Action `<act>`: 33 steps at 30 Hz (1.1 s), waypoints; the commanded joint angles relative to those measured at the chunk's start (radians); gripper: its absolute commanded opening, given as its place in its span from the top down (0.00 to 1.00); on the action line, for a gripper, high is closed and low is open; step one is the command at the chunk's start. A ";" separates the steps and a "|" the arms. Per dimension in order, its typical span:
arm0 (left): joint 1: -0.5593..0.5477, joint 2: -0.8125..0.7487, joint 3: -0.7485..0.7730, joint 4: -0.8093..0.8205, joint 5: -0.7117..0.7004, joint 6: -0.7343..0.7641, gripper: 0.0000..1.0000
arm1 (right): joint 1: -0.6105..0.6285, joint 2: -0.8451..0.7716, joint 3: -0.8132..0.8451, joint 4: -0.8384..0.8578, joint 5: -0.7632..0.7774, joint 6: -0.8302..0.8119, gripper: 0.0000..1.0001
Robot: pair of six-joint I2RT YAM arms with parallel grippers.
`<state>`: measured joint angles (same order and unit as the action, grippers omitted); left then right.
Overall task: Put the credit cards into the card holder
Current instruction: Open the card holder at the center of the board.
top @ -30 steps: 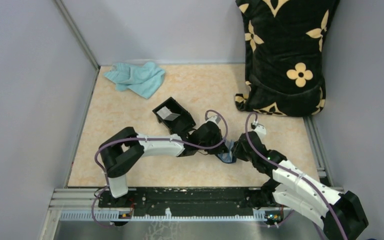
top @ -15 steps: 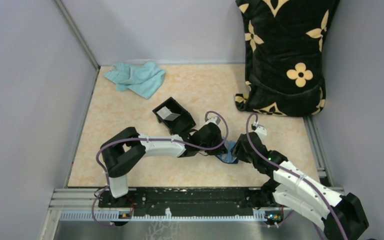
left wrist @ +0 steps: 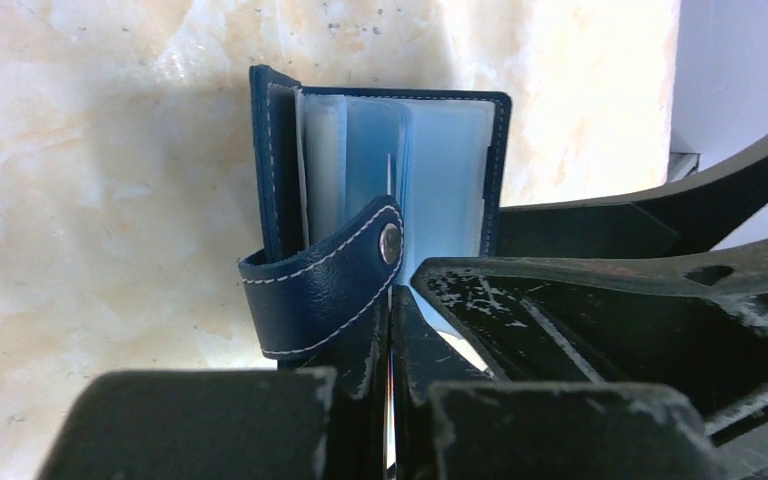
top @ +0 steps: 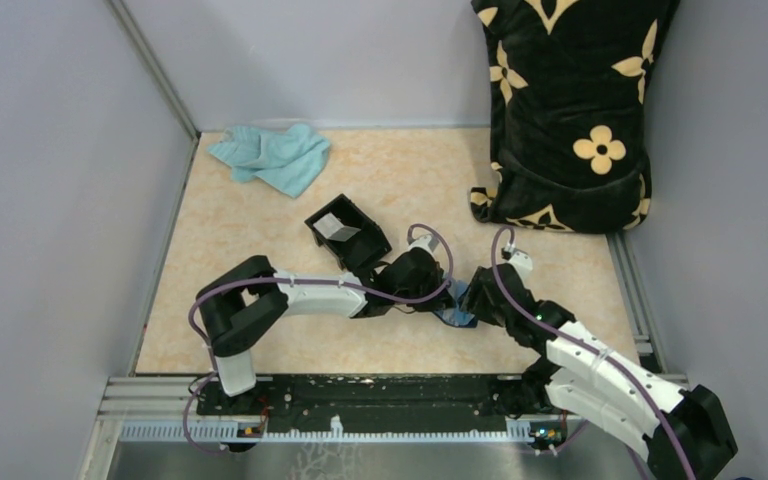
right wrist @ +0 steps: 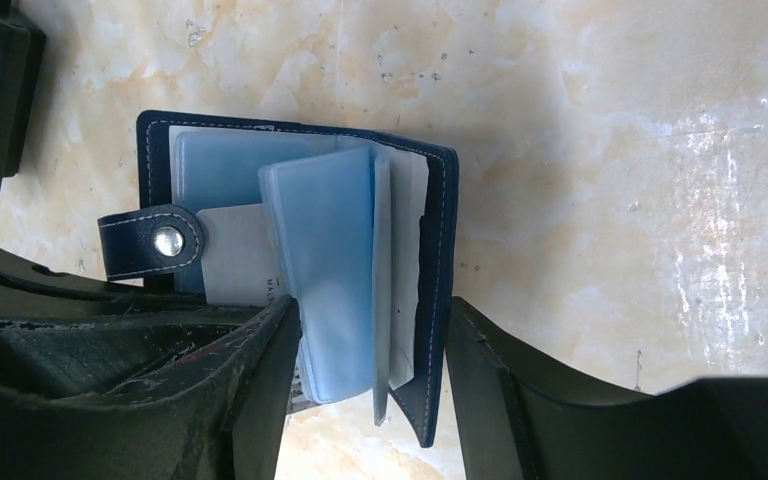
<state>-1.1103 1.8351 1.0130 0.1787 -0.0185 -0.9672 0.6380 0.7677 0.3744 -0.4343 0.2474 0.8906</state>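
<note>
While both arms crowded low in the middle of the overhead frame, the card holder (top: 453, 316) lay open on the marbled beige tabletop (top: 260, 220), between the two grippers. Plain grey walls (top: 60, 180) closed the surface in at left, back and right. A crumpled teal cloth (top: 272, 157) sat in the tabletop's upper-left corner, and a black cushion (top: 570, 110) with yellow flowers stood at the upper right. A black open box (top: 345, 238) holding one pale credit card (top: 337, 228) stood just left of centre. The left gripper (left wrist: 391, 330) was pressed together at the holder's near edge, behind the snap tab (left wrist: 330, 275). The right gripper (right wrist: 372, 310) was spread, straddling the blue sleeves (right wrist: 325, 260). Another pale card (right wrist: 235, 255) showed inside a sleeve.
</note>
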 commanded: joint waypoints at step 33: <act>-0.009 0.022 0.025 0.092 0.105 0.035 1.00 | -0.017 0.176 0.055 0.107 -0.021 -0.021 0.45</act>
<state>-1.1091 1.8576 1.0111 0.1947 0.0406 -0.9440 0.6296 0.9234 0.4267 -0.3813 0.2417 0.8818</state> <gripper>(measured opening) 0.007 0.563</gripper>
